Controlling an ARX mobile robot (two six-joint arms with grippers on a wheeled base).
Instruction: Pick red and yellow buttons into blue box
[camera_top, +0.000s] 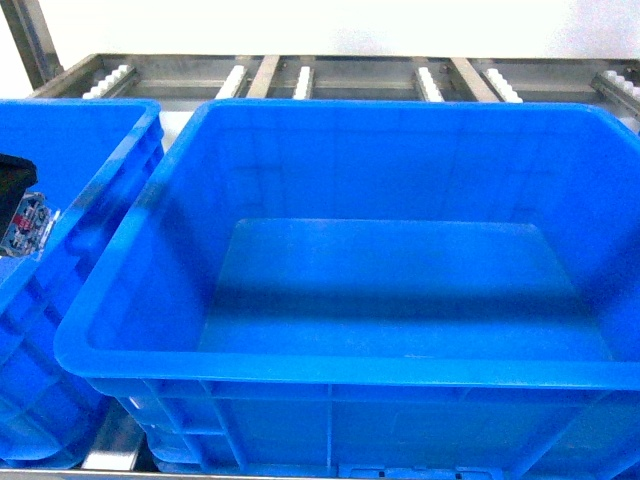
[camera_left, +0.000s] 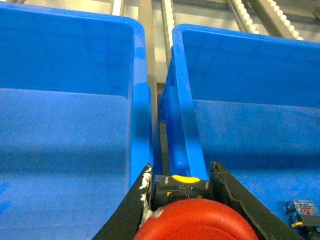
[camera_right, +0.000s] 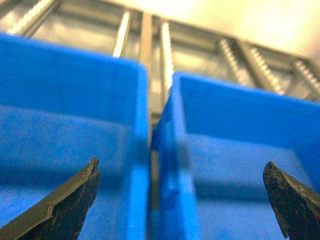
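The left gripper (camera_left: 181, 200) is clamped on the red mushroom-capped push button (camera_left: 196, 221), whose black body with a yellow ring sits between the dark fingers, above the gap between two crates. The large deep bright blue plastic box (camera_top: 300, 360) fills the head view, its smooth floor bare. A second blue crate (camera_top: 70, 200) stands just beside it on the left, on a metal roller rack (camera_top: 300, 75). The right gripper (camera_right: 182, 200) hangs with its fingers wide apart above the rims. Small blue-and-clear parts (camera_left: 301, 210) lie in the right-hand crate in the left wrist view.
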